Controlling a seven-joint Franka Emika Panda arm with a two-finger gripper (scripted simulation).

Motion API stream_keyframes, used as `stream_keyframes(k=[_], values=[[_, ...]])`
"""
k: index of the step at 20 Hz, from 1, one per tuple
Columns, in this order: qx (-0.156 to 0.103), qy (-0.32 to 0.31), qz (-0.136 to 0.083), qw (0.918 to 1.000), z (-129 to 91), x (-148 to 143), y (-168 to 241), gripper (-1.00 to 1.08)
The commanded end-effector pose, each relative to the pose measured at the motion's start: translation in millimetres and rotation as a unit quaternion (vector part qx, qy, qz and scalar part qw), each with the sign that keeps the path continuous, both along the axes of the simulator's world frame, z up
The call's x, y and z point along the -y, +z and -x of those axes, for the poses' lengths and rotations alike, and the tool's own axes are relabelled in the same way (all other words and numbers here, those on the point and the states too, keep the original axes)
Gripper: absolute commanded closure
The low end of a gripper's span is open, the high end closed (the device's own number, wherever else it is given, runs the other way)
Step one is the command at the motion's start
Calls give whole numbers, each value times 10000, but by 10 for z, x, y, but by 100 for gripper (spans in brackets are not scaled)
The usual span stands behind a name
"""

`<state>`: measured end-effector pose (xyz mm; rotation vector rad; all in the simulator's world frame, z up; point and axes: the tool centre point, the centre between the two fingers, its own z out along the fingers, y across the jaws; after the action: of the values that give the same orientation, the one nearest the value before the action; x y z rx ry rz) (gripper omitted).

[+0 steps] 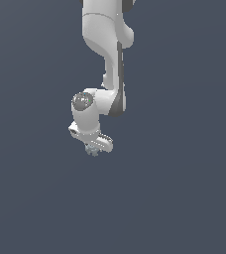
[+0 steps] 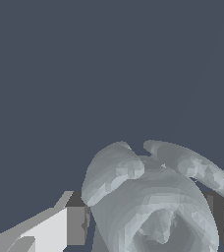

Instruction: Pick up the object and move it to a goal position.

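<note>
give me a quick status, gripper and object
Gripper around the object, a finger on each side; firm contact not visible. Object just below the hand. Nothing else in view.

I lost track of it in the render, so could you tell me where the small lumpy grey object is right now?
The object sits just under the gripper near the middle of the exterior view; in the wrist view it fills the space between the two fingers.
</note>
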<state>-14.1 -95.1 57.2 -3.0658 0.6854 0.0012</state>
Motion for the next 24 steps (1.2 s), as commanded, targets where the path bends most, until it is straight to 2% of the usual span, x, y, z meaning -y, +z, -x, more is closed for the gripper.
stream_keyframes(k=[1,9,24], values=[[6,1,1,10000,1,-10,123,108],[7,-2,-1,10000,28,-59,777,108],[5,-7,5,10000,78,-182,2512,108]])
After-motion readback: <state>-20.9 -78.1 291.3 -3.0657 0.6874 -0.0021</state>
